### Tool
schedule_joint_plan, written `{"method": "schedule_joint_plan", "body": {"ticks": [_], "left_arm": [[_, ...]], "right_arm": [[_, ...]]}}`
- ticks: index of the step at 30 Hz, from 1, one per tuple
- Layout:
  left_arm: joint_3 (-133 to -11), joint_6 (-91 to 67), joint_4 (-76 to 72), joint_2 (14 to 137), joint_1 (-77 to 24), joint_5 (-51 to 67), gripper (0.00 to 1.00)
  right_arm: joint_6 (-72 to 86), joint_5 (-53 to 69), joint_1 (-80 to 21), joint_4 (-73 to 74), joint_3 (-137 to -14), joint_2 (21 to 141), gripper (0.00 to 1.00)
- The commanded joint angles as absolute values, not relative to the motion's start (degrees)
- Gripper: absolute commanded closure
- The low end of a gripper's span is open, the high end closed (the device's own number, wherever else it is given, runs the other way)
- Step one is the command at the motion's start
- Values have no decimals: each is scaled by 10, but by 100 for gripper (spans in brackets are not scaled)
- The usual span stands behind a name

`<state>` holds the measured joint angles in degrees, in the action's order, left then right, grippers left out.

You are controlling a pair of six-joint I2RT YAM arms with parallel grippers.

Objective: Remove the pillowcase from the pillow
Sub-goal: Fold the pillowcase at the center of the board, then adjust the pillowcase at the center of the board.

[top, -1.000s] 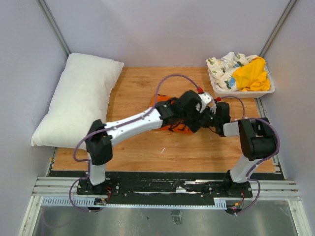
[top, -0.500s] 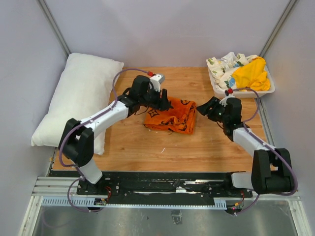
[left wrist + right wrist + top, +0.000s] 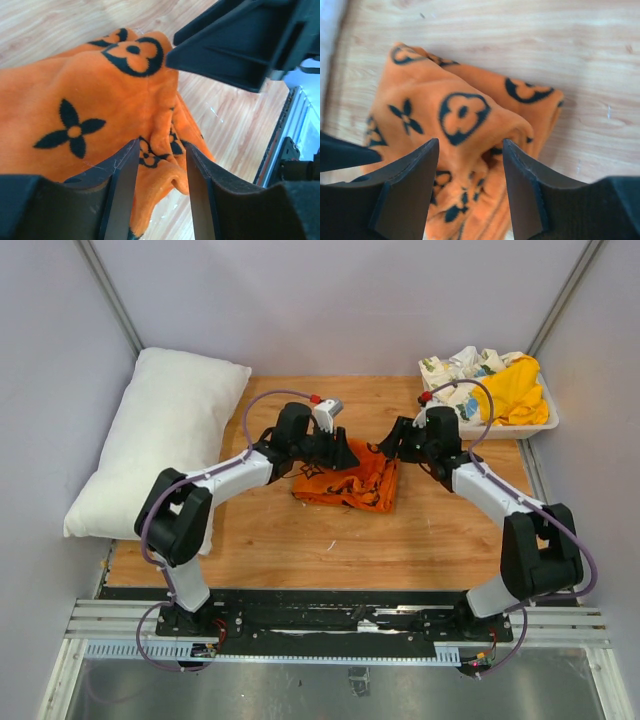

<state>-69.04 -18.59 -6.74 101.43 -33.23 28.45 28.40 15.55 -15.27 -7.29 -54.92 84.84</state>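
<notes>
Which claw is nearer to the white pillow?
Left. The left claw hangs over the pillowcase's left part, on the side facing the pillow. The right claw is at the pillowcase's right end, farther away.

Left tool (image 3: 161, 145) straddles a fold of orange pillowcase (image 3: 75, 95)

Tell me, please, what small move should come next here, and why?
Probably lower the left gripper a little and close it on the raised fold of the bright orange printed fabric pillowcase: its jaws stand open astride that fold, while the plump white pillow already lies bare, off to the left.
</notes>
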Motion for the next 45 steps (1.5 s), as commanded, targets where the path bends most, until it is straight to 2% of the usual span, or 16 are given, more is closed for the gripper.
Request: {"method": "schedule_joint_plan", "body": {"ticks": [1, 9, 14, 24, 26, 30, 33, 37, 41, 45], "left_arm": [[-665, -213, -121, 1019, -348, 312, 53], [-642, -256, -168, 1041, -374, 328, 54], [-645, -265, -171, 1054, -391, 325, 54], [-669, -295, -191, 1086, -432, 335, 52], [-678, -287, -175, 1078, -435, 326, 44], [-698, -214, -87, 1031, -434, 239, 12], [-707, -155, -28, 999, -435, 168, 3], [-691, -83, -6, 971, -442, 108, 4], [-685, -19, 16, 977, -478, 64, 12], [-728, -33, 42, 1023, -494, 29, 20]], "right_arm": [[235, 112, -156, -20, -562, 876, 48], [231, 114, -131, -60, -561, 957, 61], [297, 162, -74, -130, -555, 1028, 70], [350, 218, -67, -178, -564, 1094, 70], [352, 221, -67, -181, -559, 1093, 70], [351, 224, -67, -184, -547, 1083, 68], [353, 230, -68, -186, -542, 1077, 67], [358, 238, -68, -191, -540, 1073, 66], [360, 245, -67, -191, -538, 1068, 65], [359, 246, -68, -191, -534, 1060, 65]]}}
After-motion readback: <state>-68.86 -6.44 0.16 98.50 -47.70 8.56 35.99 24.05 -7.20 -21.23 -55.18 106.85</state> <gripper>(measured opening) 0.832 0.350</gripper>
